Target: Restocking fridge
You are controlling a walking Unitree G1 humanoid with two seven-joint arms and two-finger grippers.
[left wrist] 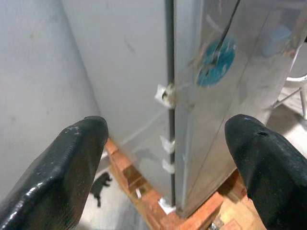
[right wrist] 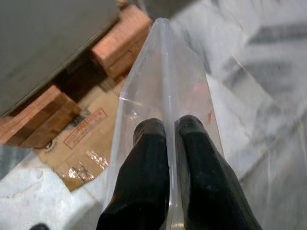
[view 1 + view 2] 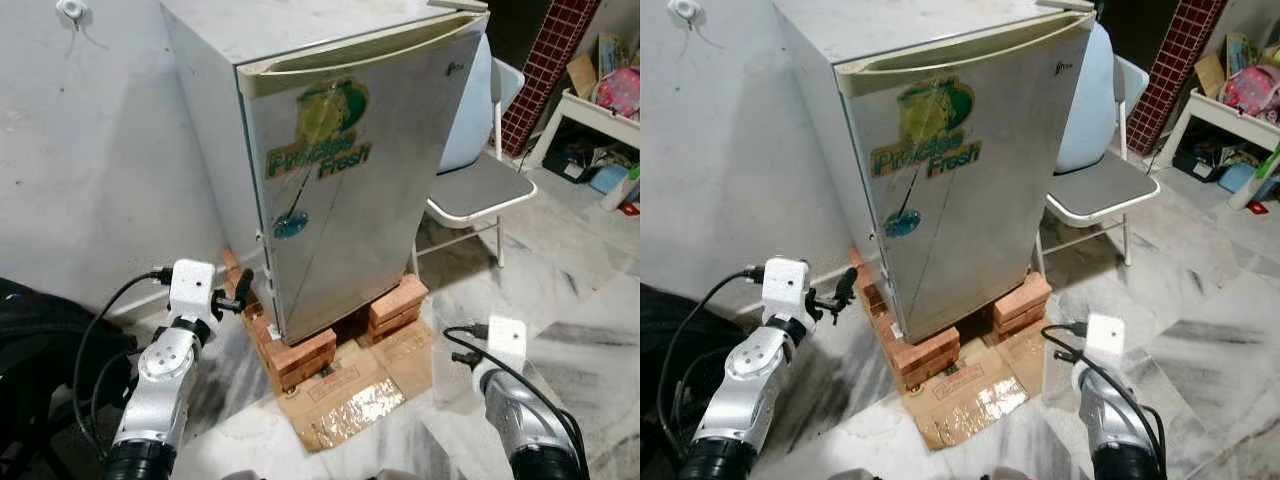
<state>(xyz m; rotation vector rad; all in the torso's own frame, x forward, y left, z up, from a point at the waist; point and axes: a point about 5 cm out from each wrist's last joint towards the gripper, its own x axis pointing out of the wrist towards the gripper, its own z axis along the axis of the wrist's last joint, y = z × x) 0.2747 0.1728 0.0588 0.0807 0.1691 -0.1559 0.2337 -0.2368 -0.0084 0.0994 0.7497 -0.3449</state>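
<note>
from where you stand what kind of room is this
Probably a utility or storage corner of a home: a small steel fridge, door shut, raised on bricks over flattened cardboard, a folding chair beside it, marble-patterned floor and a cluttered white shelf.

Fridge [image 3: 350, 170] interior behind closed door; container [image 2: 163, 96] contents indiscernible.

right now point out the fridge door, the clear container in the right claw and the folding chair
fridge door [image 3: 350, 190], left eye view, middle of the door face
clear container [image 2: 165, 91], right wrist view, its thin upper rim
folding chair [image 3: 480, 188], left eye view, the grey seat
</note>
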